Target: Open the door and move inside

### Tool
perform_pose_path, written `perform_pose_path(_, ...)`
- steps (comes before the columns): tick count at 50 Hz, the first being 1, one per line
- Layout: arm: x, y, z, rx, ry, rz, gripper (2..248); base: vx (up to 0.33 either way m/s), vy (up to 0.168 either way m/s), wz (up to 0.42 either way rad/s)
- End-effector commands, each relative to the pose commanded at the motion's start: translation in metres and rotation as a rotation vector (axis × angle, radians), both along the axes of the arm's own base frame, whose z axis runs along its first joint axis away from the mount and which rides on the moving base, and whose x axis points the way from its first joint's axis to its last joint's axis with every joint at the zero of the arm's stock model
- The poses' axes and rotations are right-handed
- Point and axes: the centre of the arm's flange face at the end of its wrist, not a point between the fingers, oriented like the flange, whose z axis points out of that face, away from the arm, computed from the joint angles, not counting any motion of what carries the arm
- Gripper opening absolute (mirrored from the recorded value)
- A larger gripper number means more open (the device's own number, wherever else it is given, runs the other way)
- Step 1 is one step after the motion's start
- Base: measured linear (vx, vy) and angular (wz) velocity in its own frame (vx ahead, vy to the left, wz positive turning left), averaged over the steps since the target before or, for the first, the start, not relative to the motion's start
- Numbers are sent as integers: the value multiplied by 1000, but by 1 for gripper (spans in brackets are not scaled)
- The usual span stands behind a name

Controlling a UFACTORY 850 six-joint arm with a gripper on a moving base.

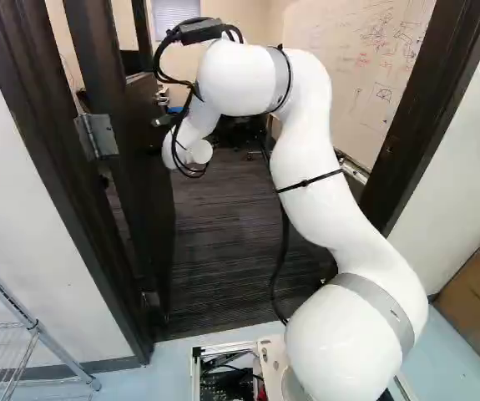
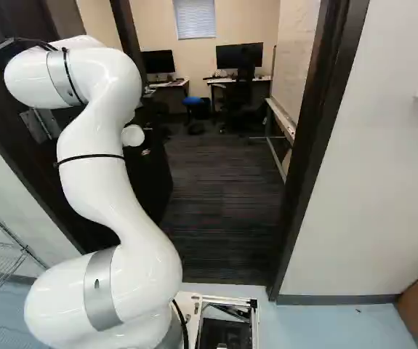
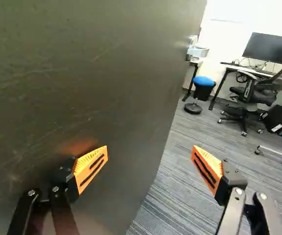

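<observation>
Gripper observed with fingers spread beside the dark door, which is swung open at the doorway's left in both base views; stool and chair noted farther inside.

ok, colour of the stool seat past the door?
Blue; the stool seat shows best in the wrist view.

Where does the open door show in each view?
Left base view: door, left of the middle, swung inward.
Right base view: door, left of the middle, partly behind the arm.
Wrist view: door, a broad dark face behind one side of the pincer.
Shared landmark: striped carpet.
</observation>
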Motion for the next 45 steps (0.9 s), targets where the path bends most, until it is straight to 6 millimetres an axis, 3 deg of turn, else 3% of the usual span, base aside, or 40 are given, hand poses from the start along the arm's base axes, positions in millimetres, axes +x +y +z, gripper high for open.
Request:
perform_pose_path(30, 1, 3, 0, 0, -2, 4, 247, 0, 0, 0)
perform_pose_path(45, -1, -17, 2, -4, 7, -20, 247, 0, 0, 0)
